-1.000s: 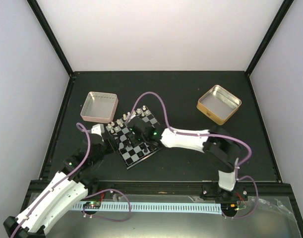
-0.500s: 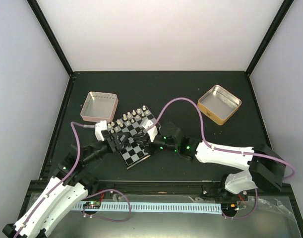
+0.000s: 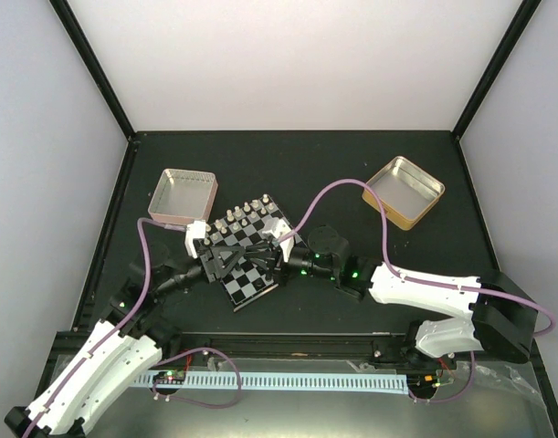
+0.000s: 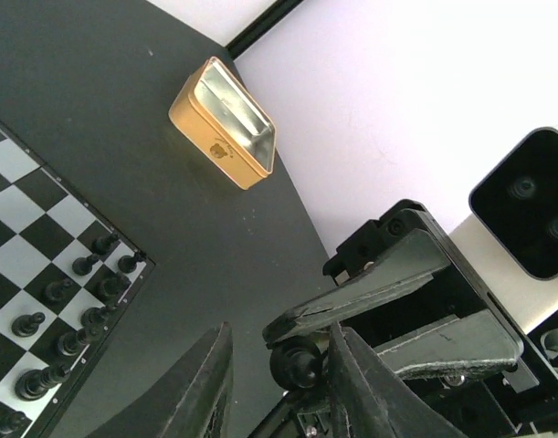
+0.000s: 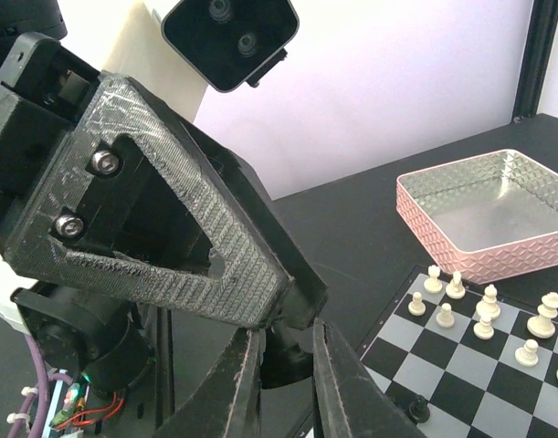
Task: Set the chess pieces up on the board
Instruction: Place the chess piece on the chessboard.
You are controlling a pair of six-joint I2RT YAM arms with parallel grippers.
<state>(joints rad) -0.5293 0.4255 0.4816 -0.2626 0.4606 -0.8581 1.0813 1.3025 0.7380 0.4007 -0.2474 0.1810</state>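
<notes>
The board (image 3: 252, 281) lies tilted left of centre, with pale chess pieces (image 3: 247, 213) along its far edge. My two grippers meet tip to tip above it. My right gripper (image 3: 272, 254) is shut on the base of a black chess piece (image 5: 288, 360), seen between its fingers in the right wrist view. My left gripper (image 3: 249, 257) is open; in the left wrist view (image 4: 279, 351) its jaws stand wide on either side of that same piece (image 4: 295, 363), one finger close against it. Several black pieces (image 4: 87, 315) stand along the board's near edge (image 4: 41, 274). Pale pieces (image 5: 484, 315) show in the right wrist view.
An empty pink tin (image 3: 181, 196) sits just beyond the board's far left corner and also shows in the right wrist view (image 5: 489, 214). An empty gold tin (image 3: 404, 190) sits at the back right and also shows in the left wrist view (image 4: 224, 123). Both arms' purple cables loop over the table.
The right arm has drawn back to the right and lowered, its gripper now pointing left at the board's right side. The left gripper has moved right over the board to meet it.
</notes>
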